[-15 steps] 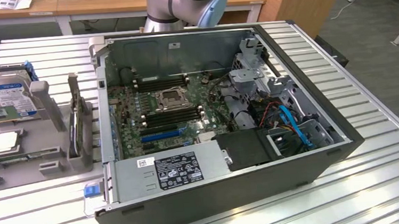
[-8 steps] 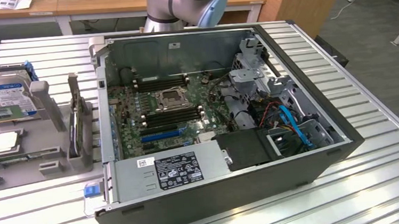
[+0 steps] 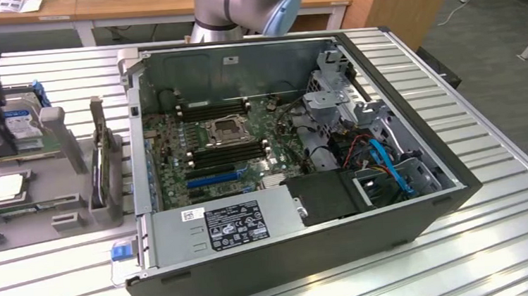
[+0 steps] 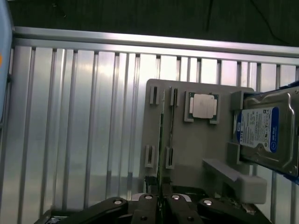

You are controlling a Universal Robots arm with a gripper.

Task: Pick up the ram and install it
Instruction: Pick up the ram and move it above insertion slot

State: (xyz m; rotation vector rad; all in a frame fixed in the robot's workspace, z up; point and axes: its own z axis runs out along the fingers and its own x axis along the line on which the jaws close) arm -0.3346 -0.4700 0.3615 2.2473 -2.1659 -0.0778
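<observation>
While the open computer case fills the middle of the slatted metal table, the work is happening off at nine o'clock from it in the exterior view, over a grey parts holder. The gripper hangs well above that holder with its two fingers drawn together, clamped on the thin top edge of the ram. The ram stands on edge above the holder, lifted clear of the small grey clips.

Just beside the ram, parallel to it, stands a second thin board. Beyond that lies a square silver processor, and next to it a hard drive with a blue label, propped at a tilt.

Between the holder and the motherboard rise the holder's own grey posts and the case's side wall. Inside the case, black memory slots flank the processor socket. A blue expansion slot sits at six o'clock from them, with the power supply beyond and blue cables at three o'clock.
</observation>
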